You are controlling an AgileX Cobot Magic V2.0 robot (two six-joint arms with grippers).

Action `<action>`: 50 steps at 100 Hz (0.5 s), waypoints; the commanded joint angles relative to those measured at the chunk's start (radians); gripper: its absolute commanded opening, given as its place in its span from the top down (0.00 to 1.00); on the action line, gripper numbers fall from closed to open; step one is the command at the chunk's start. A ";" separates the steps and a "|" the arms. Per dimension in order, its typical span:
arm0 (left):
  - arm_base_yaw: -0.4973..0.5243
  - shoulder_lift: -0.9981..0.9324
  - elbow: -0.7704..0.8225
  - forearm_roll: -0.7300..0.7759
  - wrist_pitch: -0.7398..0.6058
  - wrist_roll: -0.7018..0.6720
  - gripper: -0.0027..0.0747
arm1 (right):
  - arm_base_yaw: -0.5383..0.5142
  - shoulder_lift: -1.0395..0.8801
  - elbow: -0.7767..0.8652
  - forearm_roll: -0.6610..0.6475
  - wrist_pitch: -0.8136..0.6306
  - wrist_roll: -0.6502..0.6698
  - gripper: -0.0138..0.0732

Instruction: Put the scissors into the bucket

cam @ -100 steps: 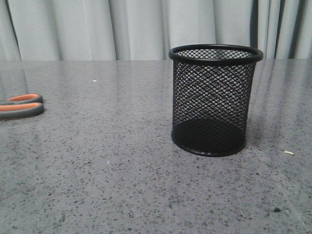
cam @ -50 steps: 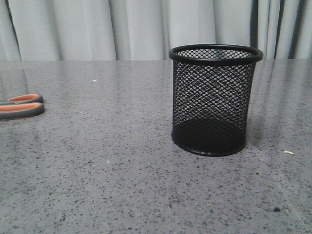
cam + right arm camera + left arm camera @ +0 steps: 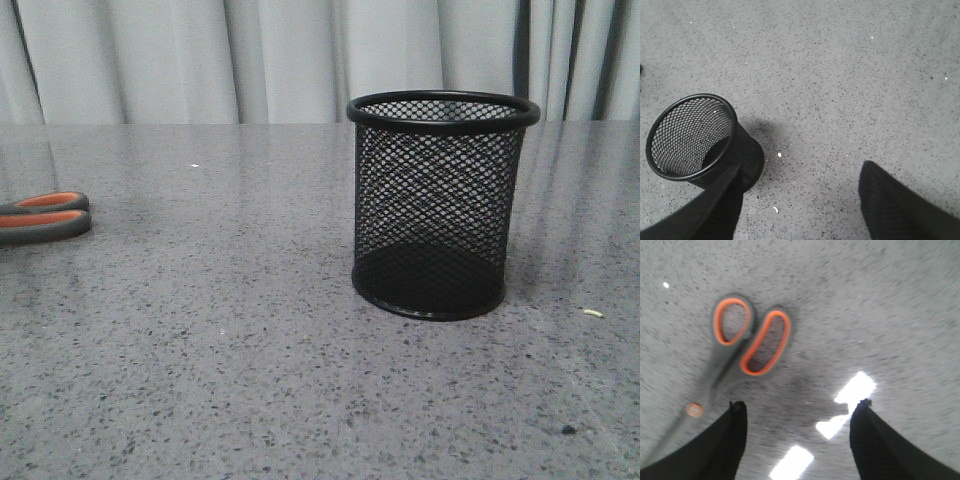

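Table (image 3: 250, 350): grey speckled stone-like top, glossy, fills the front view. Curtain (image 3: 200, 60) behind the far edge: pale grey, vertical folds, dark gap at right. Bright rectangular light reflections (image 3: 855, 390) on the tabletop in the left wrist view.

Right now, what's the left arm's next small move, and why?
Probably shift the left end effector sideways over the scissors, then lower. Its fingers are spread with only bare table between them; the scissors lie flat beside one finger, untouched. The bucket stands upright and empty.
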 commanded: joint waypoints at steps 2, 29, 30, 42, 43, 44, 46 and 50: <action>0.004 0.074 -0.100 0.036 0.046 0.169 0.42 | 0.013 0.009 -0.035 0.008 -0.066 -0.025 0.33; 0.004 0.209 -0.156 0.113 0.046 0.534 0.42 | 0.062 0.009 -0.035 -0.013 -0.066 -0.027 0.33; 0.004 0.211 -0.156 0.118 0.046 0.534 0.42 | 0.061 0.009 -0.035 -0.013 -0.066 -0.027 0.33; 0.004 0.247 -0.156 0.142 0.043 0.537 0.42 | 0.068 0.009 -0.035 -0.020 -0.066 -0.027 0.33; 0.004 0.252 -0.156 0.138 0.041 0.540 0.42 | 0.068 0.009 -0.035 -0.020 -0.066 -0.027 0.33; 0.004 0.256 -0.156 0.135 0.041 0.546 0.42 | 0.068 0.009 -0.035 -0.020 -0.066 -0.027 0.33; 0.004 0.258 -0.157 0.134 0.039 0.554 0.42 | 0.068 0.009 -0.035 -0.020 -0.066 -0.027 0.33; 0.001 0.267 -0.156 0.131 0.031 0.559 0.42 | 0.068 0.009 -0.035 -0.020 -0.066 -0.027 0.33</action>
